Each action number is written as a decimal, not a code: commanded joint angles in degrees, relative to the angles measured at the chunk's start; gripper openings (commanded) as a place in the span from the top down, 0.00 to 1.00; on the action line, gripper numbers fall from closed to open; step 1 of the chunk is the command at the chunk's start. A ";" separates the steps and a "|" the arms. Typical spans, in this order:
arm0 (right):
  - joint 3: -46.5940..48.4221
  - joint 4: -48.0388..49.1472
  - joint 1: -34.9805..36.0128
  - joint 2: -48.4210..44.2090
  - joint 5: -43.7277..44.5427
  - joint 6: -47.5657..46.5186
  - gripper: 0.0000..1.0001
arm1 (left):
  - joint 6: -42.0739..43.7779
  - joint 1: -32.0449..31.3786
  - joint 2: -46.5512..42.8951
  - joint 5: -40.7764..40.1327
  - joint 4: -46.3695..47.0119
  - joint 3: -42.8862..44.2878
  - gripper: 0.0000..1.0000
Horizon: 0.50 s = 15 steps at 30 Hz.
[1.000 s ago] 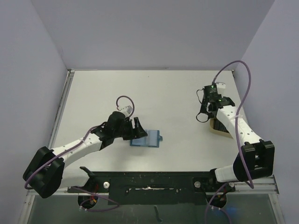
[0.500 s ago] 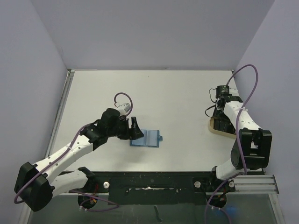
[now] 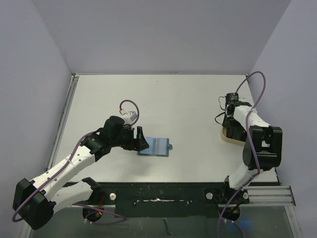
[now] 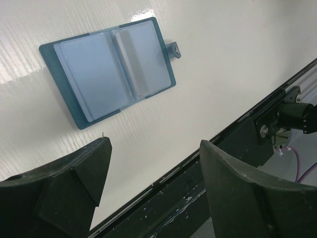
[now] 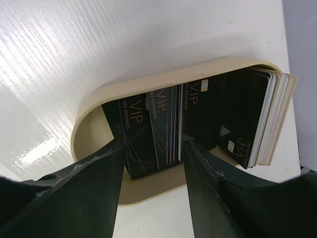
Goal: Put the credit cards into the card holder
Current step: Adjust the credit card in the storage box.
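Looking like a robotics lab test cell, not a home or shop. Seeing plain lavender panels (image 3: 163, 34) boxing in a white desk (image 3: 163, 94) on three sides. Seeing left arm (image 3: 74, 163) and right arm (image 3: 247, 119) bolted onto a black rail (image 3: 158, 191) at the near edge, trailing purple cable (image 3: 255, 73). Noting metal framing (image 3: 63, 119) running along the desk's left side.

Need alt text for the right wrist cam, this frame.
A stack of black VIP-printed credit cards stands on edge in a beige oval plastic tray on a glossy white table. The right hand has its two dark fingers on either side of the leftmost cards; whether they are pinching them is unclear.
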 commanded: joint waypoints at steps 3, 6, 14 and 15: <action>-0.27 3.33 -0.36 2.05 1.83 0.13 0.49 | 1.82 0.91 -1.34 0.61 0.13 2.70 0.29; -0.53 3.15 -0.40 2.91 4.21 -0.06 0.50 | 1.82 1.14 -1.37 0.52 0.05 2.66 0.29; -0.93 2.66 -0.89 3.88 6.52 0.17 0.53 | 1.82 1.74 -1.10 0.52 0.21 2.74 0.29; -0.75 2.34 -0.85 3.97 7.14 0.28 0.54 | 1.82 1.79 -0.97 0.64 0.31 2.79 0.29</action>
